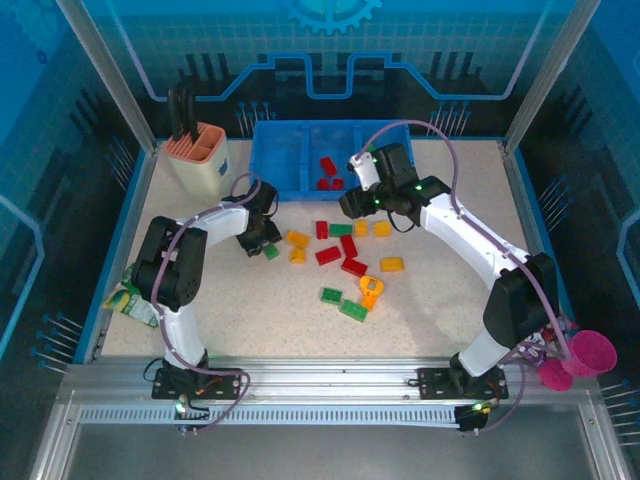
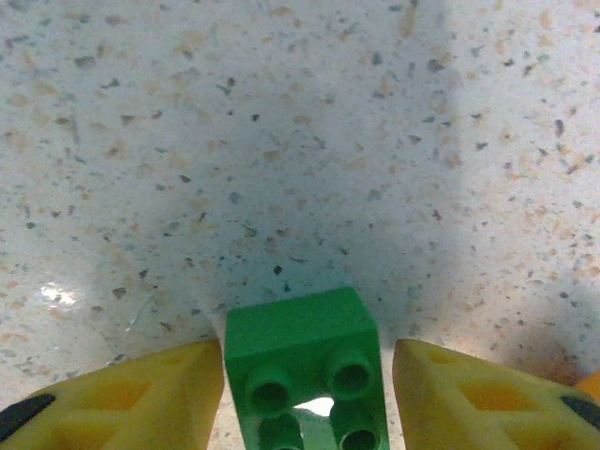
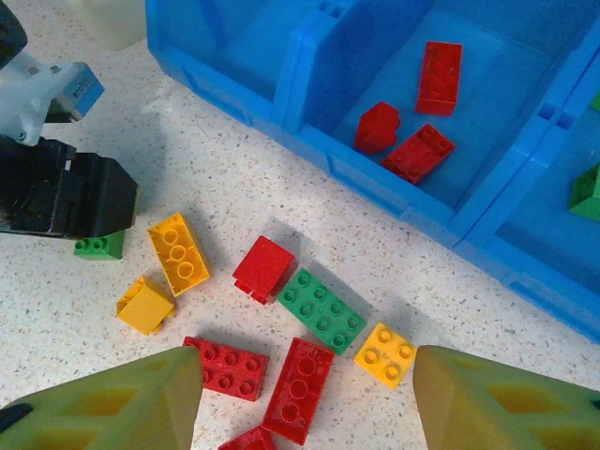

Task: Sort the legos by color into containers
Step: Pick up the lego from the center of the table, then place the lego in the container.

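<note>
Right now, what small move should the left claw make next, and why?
Probably squeeze shut. The left claw straddles a green brick, its yellow fingers flanking it, with a sliver of table showing beside one of them. Closing until both touch should secure it for lifting to the blue tray.

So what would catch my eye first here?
Red, green and yellow bricks lie scattered mid-table. At the far edge sits a blue tray with three red bricks in its middle compartment. Left of the pile, the left gripper straddles a green brick.
</note>
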You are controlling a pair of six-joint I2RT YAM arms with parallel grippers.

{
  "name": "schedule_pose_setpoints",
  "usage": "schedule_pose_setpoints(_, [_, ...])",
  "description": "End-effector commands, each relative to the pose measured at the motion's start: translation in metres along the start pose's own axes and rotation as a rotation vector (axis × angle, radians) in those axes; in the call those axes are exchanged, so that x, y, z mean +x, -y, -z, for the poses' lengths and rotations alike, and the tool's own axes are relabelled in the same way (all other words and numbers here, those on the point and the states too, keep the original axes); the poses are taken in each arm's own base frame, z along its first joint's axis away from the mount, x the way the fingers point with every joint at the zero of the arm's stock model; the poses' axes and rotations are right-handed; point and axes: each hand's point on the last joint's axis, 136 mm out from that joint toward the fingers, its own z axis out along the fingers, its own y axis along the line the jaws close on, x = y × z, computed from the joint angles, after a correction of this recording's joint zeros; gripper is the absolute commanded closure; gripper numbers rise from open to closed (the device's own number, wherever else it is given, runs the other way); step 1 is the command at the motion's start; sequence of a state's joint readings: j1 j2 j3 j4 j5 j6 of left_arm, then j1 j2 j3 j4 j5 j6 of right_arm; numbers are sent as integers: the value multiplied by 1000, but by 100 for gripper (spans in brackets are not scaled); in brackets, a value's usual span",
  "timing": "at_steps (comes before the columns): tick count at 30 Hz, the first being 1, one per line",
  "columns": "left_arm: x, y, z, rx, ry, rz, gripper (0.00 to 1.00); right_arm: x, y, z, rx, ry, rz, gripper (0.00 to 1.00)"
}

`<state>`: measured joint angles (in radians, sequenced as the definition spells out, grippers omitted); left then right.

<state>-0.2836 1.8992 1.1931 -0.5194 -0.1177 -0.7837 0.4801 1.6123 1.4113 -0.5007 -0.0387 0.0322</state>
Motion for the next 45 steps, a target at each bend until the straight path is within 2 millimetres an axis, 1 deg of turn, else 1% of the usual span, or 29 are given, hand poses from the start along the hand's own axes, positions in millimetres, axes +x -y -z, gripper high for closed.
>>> schedule_pose_setpoints(1, [34, 13, -34, 35, -112, -34, 51, -1, 6, 7, -9, 12, -13, 38])
schedule_pose_setpoints(6, [43, 19, -28, 32, -124, -84, 64, 9, 9, 1, -2, -15, -30, 38])
schedule_pose_setpoints(10, [48, 30, -12, 64, -114, -121, 75, 22, 19, 4, 24, -23, -77, 38])
schedule_pose_setpoints(12, [50, 37, -2, 66, -112, -161, 77, 32, 27, 8, 42, -30, -114, 38])
schedule_pose_setpoints(15, [51, 54, 18, 71, -92, -243, 80, 49, 39, 23, 69, -36, -190, 37])
schedule_pose_setpoints(16, [51, 60, 26, 78, -79, -267, 81, 55, 39, 28, 50, -36, -224, 37])
schedule_pose_setpoints(18, [51, 71, 41, 99, -59, -294, 81, 66, 32, 37, -26, -29, -294, 38])
schedule_pose_setpoints(20, [48, 85, 58, 142, -38, -312, 82, 81, 25, 44, -69, -22, -340, 38])
schedule_pose_setpoints(22, [46, 106, 74, 211, -26, -330, 81, 96, 18, 49, -84, -23, -373, 38])
schedule_pose_setpoints(24, [41, 131, 93, 273, -5, -346, 81, 115, 12, 53, -93, -34, -409, 38])
schedule_pose_setpoints(25, [40, 142, 100, 296, 7, -360, 81, 119, 11, 56, -97, -33, -420, 38])
schedule_pose_setpoints(26, [40, 156, 107, 321, 21, -377, 81, 132, 8, 56, -96, -55, -443, 38])
schedule_pose_setpoints(30, [32, 213, 126, 417, 65, -425, 81, 157, 0, 66, -99, -83, -508, 38])
schedule_pose_setpoints(33, [24, 253, 134, 477, 96, -452, 81, 170, -9, 75, -115, -73, -558, 38])
schedule_pose_setpoints(36, [19, 285, 127, 519, 103, -469, 81, 183, -17, 83, -125, -81, -600, 38])
schedule_pose_setpoints(40, [6, 314, 115, 551, 138, -466, 81, 202, -30, 89, -134, -112, -627, 38])
schedule_pose_setpoints(42, [2, 332, 105, 606, 143, -434, 81, 211, -37, 91, -148, -131, -635, 38])
schedule_pose_setpoints(45, [3, 357, 92, 702, 129, -389, 81, 226, -43, 88, -143, -163, -639, 38])
